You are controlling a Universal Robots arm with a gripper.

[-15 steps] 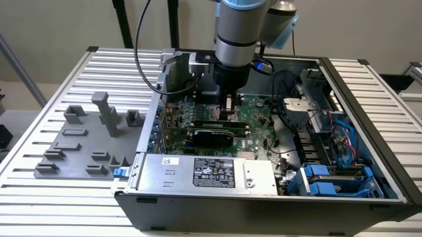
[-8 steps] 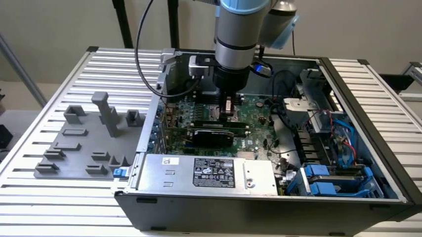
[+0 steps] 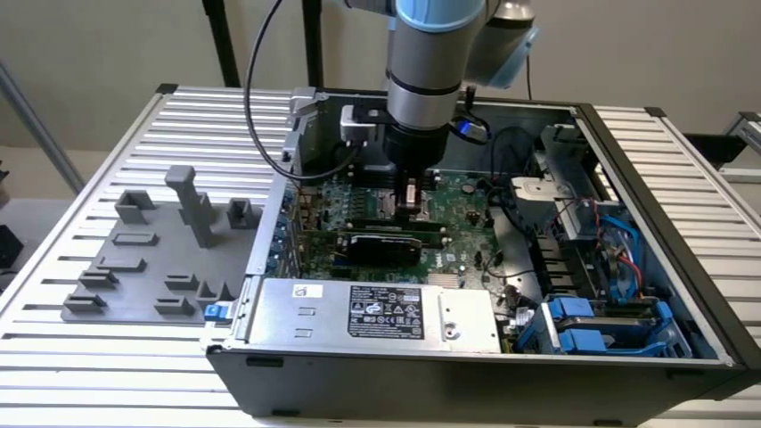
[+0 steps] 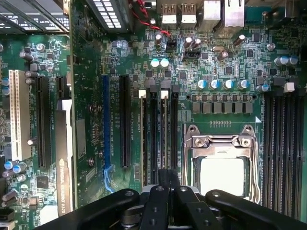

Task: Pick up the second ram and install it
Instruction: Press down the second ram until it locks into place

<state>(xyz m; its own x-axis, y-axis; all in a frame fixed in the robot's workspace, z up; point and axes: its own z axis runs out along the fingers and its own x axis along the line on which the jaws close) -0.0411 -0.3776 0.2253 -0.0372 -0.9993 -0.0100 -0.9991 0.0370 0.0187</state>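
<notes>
Exterior view centre: black claw [image 3: 411, 209] hangs low over the large green motherboard [image 3: 458, 223] inside the open grey computer case [image 3: 476, 374]; I cannot tell its grip state, nor locate the ram stick.

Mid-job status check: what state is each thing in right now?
Computer case, lying flat, side panel off.
Processor, bare in socket, retaining frame down.
Graphics card, seated upright in its slot.
Gripper, inside the case, over the memory slots.
</notes>
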